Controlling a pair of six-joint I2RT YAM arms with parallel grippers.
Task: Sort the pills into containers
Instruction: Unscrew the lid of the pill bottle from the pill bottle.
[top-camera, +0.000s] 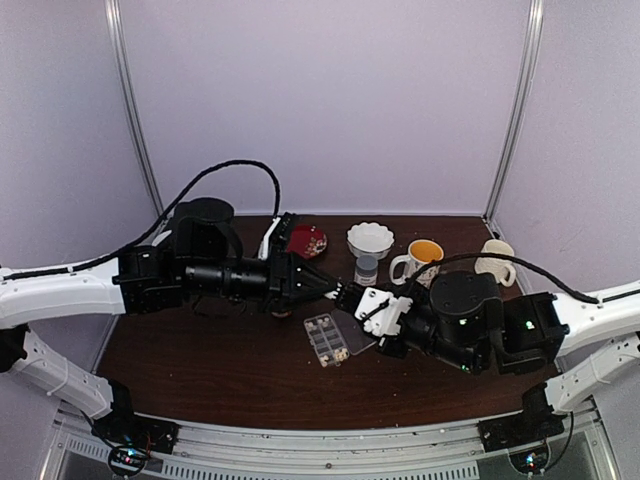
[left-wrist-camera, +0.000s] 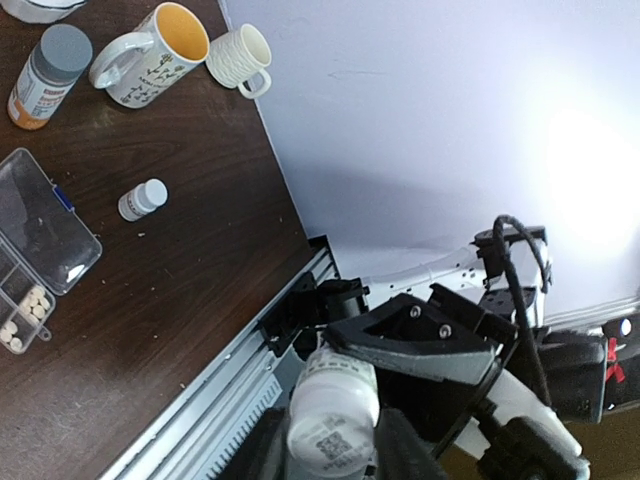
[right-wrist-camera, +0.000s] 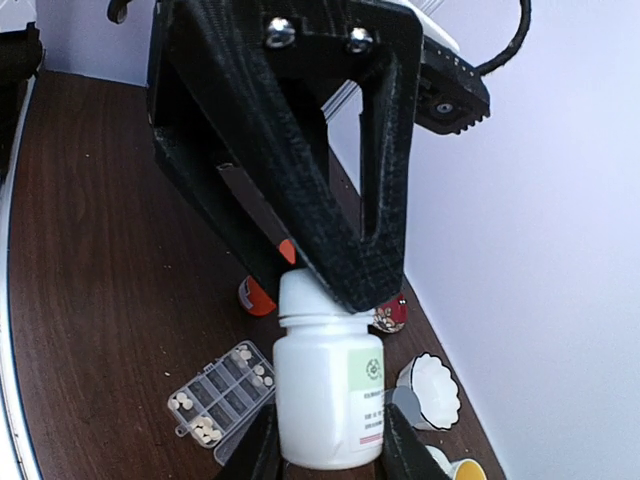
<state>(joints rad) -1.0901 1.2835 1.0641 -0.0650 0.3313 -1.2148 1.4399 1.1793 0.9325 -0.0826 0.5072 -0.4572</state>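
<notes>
Precariously, right pincer (right-wrist-camera: 325, 445) alone clamps the white bottle (right-wrist-camera: 330, 385); slipping could spill pills (right-wrist-camera: 205, 432) outside the pill box (right-wrist-camera: 222, 395).

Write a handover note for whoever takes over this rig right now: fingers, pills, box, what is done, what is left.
Right gripper: fingers shut on the body of the white bottle, held off the table.
Left gripper: fingers opening around its cap, which is on.
Pill box: on the table nearby, lid open; pills in some end cells, middle cells look bare.
Done: some pills sorted.
Left: take the cap off, probably tip out more pills and sort them. A second small white bottle sits beside the box.
</notes>
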